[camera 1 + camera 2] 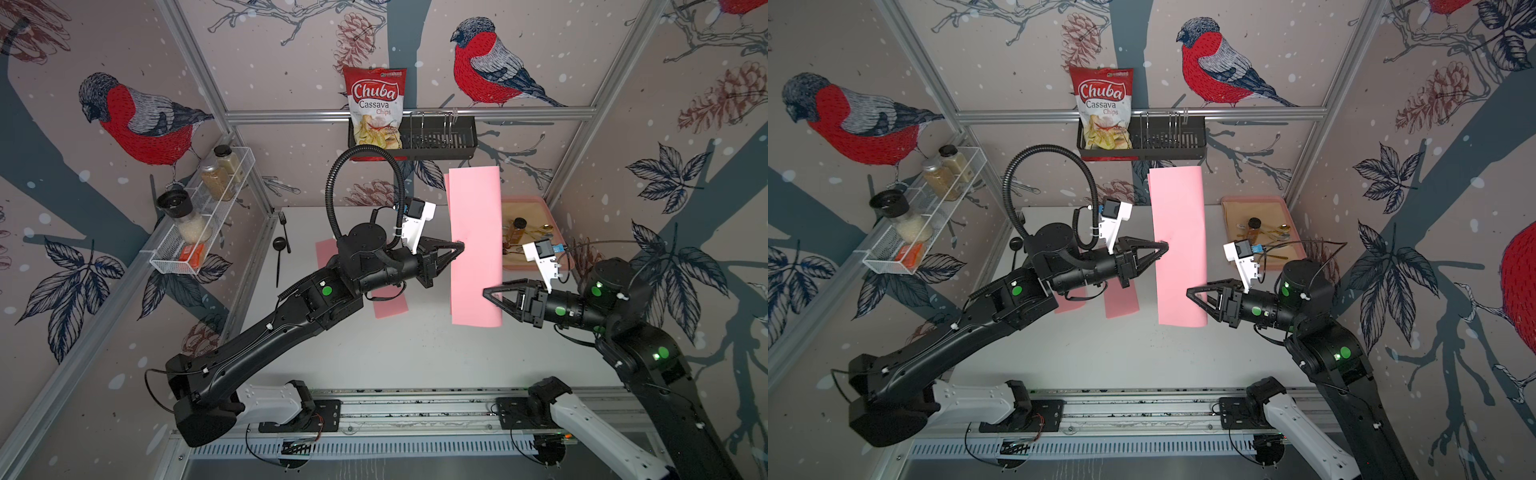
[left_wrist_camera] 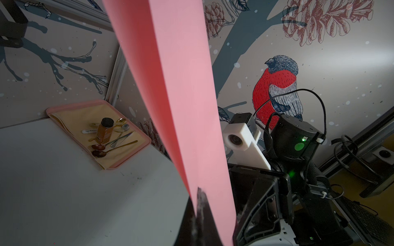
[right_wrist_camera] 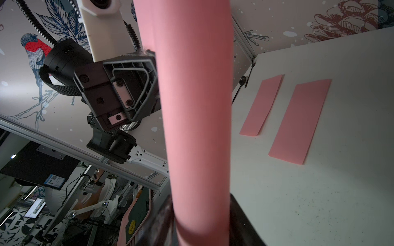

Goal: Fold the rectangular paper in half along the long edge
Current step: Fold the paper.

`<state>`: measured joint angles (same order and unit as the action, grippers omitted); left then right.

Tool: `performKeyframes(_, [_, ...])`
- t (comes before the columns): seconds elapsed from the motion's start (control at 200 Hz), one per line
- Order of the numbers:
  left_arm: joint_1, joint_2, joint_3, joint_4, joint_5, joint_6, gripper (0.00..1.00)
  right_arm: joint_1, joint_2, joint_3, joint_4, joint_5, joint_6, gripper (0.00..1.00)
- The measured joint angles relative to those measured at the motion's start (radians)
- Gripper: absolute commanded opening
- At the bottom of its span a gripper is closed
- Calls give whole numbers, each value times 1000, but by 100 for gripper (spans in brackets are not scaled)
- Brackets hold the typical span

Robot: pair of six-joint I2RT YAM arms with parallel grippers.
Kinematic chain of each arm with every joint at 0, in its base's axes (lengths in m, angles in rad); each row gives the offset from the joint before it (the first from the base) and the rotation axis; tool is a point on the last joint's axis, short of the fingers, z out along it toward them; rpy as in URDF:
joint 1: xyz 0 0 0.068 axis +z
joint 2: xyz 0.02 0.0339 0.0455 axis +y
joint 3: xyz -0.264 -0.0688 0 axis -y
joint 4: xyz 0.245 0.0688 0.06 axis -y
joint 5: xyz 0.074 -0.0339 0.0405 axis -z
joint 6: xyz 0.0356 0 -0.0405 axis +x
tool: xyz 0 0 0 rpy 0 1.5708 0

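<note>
A long pink paper hangs upright in the air above the white table, bent over lengthwise into a loose loop. My left gripper is shut on its long free edges about halfway up; the left wrist view shows the paper pinched at the fingertips. My right gripper reaches in from the opposite side, lower down. In the right wrist view the rounded fold of the paper fills the gap between its two fingers, which touch it on both sides.
Two pink strips lie on the table under the left arm. A pink tray with a jar and spoons sits at the back right. Black cutlery lies back left. A chips bag stands in a black wall basket.
</note>
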<state>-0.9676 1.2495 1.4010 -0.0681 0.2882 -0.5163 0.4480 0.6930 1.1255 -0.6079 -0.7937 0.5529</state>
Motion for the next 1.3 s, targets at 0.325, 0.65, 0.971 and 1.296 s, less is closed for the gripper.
performKeyframes(0.325, [0,-8,-9,2,0,-1,10,16,-4,2,4,15,-2,28])
performKeyframes(0.65, [0,-13,-23,12,8,-4,14,17,-6,0,10,6,4,25])
performKeyframes(0.971, [0,-13,-26,27,26,-7,12,24,-6,-2,16,5,5,25])
performKeyframes(1.296, [0,-13,-29,35,39,-8,0,29,-6,-2,26,6,5,26])
